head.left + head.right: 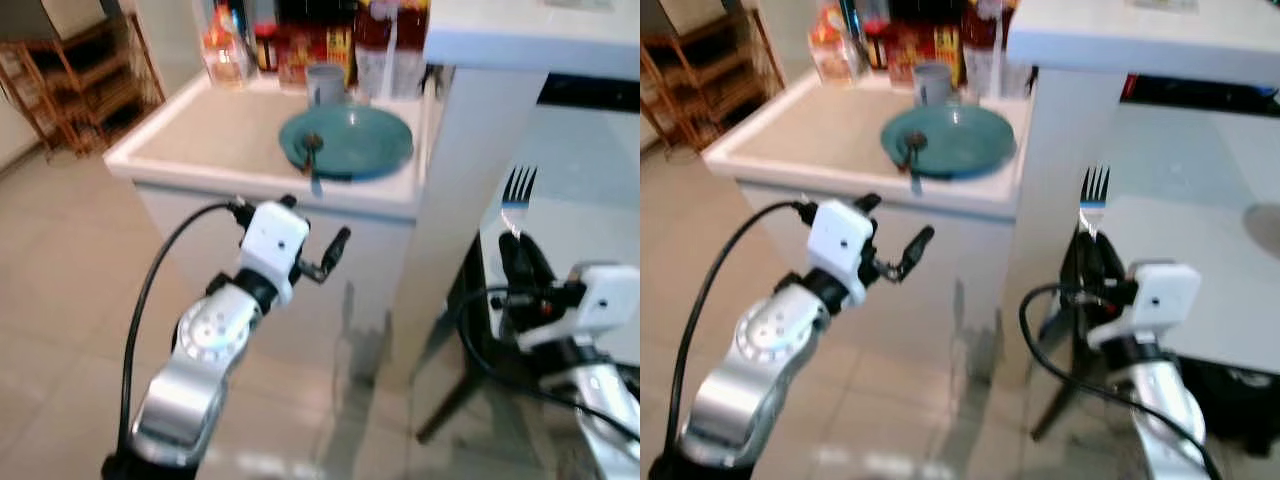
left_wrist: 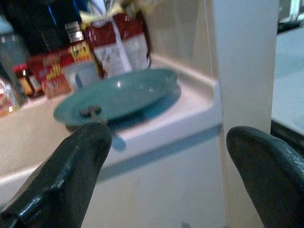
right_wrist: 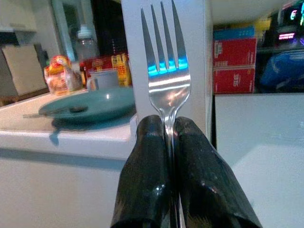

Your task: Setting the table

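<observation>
**Fork held level beside counter**

Packet labels behind the plate (image 1: 346, 140) were red and yellow; no writing was legible. Right gripper (image 3: 170, 128) had its fingers pressed together on the fork (image 3: 165, 61), tines forward, handle pinched between the pads. Left gripper (image 1: 318, 255) was spread wide, holding nothing, short of the counter (image 1: 200, 140). Wrist views showed a spoon (image 2: 92, 113) on the plate and a mug (image 3: 102, 78) behind it.

My left pincer (image 1: 318, 250) hangs raised with fingers spread wide; my right pincer (image 1: 1092, 250) points forward, fingers pinched together.
</observation>
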Robot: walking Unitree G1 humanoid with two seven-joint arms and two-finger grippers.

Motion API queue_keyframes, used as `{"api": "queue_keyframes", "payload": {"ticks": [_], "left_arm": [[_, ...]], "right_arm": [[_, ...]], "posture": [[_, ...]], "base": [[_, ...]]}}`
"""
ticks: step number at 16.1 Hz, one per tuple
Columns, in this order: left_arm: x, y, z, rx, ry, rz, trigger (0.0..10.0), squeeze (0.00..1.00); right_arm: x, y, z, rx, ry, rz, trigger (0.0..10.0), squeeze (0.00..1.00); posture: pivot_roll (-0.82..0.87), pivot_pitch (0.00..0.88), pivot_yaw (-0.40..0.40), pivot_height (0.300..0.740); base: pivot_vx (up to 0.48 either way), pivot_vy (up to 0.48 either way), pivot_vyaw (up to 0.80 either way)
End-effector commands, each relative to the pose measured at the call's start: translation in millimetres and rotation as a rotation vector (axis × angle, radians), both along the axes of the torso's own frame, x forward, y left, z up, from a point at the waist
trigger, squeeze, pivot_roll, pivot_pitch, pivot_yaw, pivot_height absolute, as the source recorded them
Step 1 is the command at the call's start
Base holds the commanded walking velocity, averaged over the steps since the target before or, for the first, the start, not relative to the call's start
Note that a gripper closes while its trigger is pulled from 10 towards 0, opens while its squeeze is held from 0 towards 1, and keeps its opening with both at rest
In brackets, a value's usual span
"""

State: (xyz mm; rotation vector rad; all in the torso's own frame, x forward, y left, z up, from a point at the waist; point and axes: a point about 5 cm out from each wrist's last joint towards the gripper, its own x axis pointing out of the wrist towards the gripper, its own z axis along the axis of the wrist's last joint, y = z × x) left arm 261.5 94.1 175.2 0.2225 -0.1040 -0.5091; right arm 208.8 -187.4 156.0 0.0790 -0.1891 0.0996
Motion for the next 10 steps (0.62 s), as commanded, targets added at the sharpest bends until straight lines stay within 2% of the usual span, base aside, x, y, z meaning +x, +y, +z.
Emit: {"api": "queue_keyframes", "payload": {"ticks": [1,6,10], "left_arm": [[1.4,0.7,0.6,0.001,-0.002,-0.002,10.0,0.09],[6.9,-1.7,2.6,-0.012,-0.010,-0.006,10.0,0.09],[11.1,-1.6,4.9,-0.038,-0.024,0.033,10.0,0.09]], "right_arm": [[-2.6,-2.0,4.1,0.008,-0.013,-0.024,10.0,0.00],[-1.4,-9.1,9.1,0.056,-0.003,-0.110,10.0,0.00],[6.0,-6.5,8.2,0.037,0.065,-0.082,10.0,0.00]], "posture": [[-0.02,0.029,0.032,0.740],[-0.04,0.037,0.047,0.740],[-0.06,0.043,0.025,0.740]], "base": [[0.000,-0.330,0.00],[0.000,-0.332,0.00],[0.000,-0.331,0.00]]}}
